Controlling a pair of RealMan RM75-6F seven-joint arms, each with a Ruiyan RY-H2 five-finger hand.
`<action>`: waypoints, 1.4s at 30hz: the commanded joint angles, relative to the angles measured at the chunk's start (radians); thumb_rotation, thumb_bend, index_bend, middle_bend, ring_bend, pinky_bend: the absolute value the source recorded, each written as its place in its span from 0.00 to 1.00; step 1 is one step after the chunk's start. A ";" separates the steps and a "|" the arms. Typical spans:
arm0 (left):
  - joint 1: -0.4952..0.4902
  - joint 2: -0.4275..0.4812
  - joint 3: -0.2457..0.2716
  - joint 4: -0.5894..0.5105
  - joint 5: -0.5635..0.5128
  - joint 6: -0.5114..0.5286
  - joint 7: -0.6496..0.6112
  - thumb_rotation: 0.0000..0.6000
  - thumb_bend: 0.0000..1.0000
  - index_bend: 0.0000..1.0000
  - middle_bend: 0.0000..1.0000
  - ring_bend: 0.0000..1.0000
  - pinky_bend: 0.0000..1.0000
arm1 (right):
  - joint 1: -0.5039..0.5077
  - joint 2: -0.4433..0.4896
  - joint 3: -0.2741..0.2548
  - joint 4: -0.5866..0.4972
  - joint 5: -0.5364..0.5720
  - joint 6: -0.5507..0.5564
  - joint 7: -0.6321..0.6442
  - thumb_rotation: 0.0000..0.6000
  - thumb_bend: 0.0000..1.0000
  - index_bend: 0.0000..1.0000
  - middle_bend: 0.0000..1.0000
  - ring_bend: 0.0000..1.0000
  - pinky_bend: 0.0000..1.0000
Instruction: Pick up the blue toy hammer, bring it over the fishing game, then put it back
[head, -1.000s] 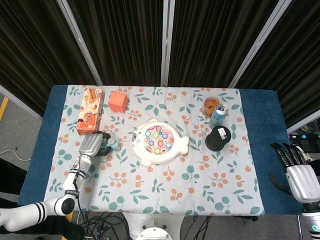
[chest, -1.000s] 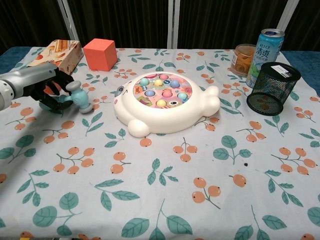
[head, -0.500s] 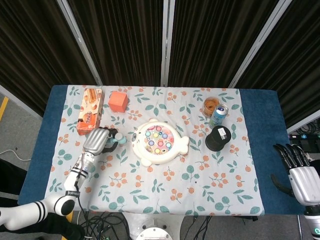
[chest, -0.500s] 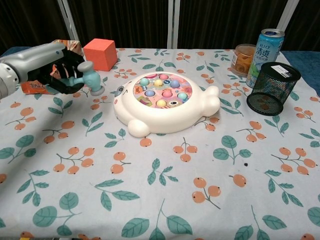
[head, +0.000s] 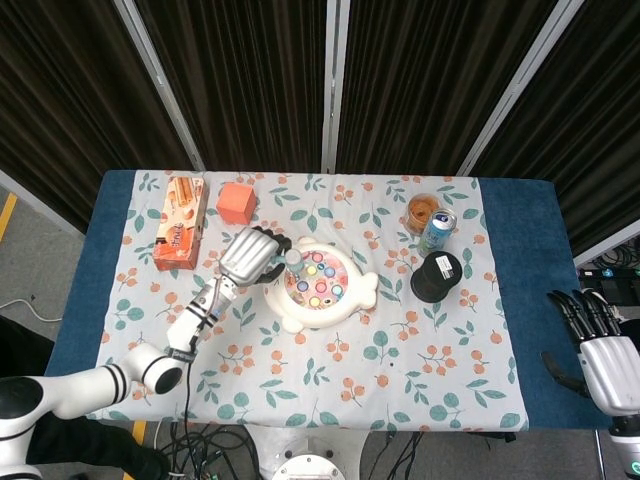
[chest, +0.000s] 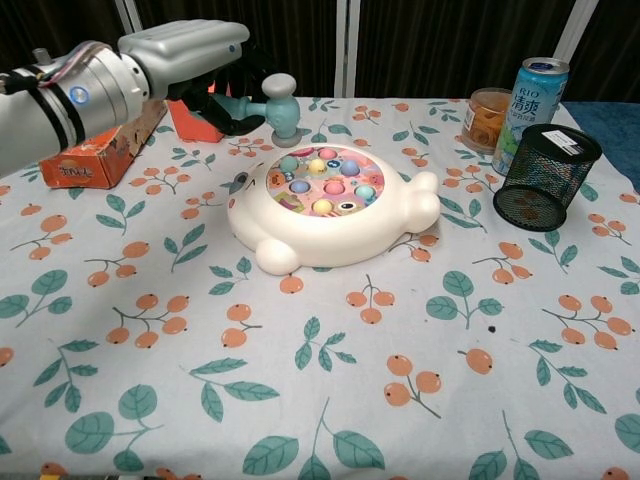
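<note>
My left hand (head: 250, 255) (chest: 190, 60) grips the blue toy hammer (chest: 277, 104) (head: 291, 261) by its handle and holds it in the air. The hammer's head hangs just above the left rim of the fishing game (head: 320, 284) (chest: 330, 205), a white fish-shaped toy with coloured round knobs in a pink dish. Most of the handle is hidden inside the fingers. My right hand (head: 602, 345) stays raised at the far right beside the table, fingers apart and holding nothing; the chest view does not show it.
An orange cube (head: 236, 203) (chest: 190, 118) and an orange snack box (head: 180, 221) (chest: 98, 150) lie at the back left. At the back right stand a drink can (chest: 528, 112), a small jar (chest: 487, 119) and a black mesh cup (chest: 544, 176).
My left hand has lifted the hammer off the cloth and carried it up and to the right, from beside the snack box to the game's left rim. The right hand has barely moved.
</note>
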 joint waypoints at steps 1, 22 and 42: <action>-0.031 -0.025 -0.001 0.027 -0.020 -0.031 0.039 1.00 0.52 0.64 0.63 0.51 0.54 | 0.000 0.000 0.001 0.002 0.003 -0.002 0.003 1.00 0.26 0.00 0.11 0.00 0.00; -0.085 -0.036 0.019 0.055 -0.127 -0.100 0.140 1.00 0.53 0.66 0.64 0.52 0.57 | 0.004 -0.007 0.004 0.022 0.024 -0.022 0.027 1.00 0.26 0.00 0.12 0.00 0.00; -0.099 -0.019 0.031 0.039 -0.188 -0.118 0.142 1.00 0.54 0.66 0.64 0.52 0.58 | 0.000 -0.010 0.005 0.026 0.031 -0.025 0.031 1.00 0.26 0.00 0.12 0.00 0.00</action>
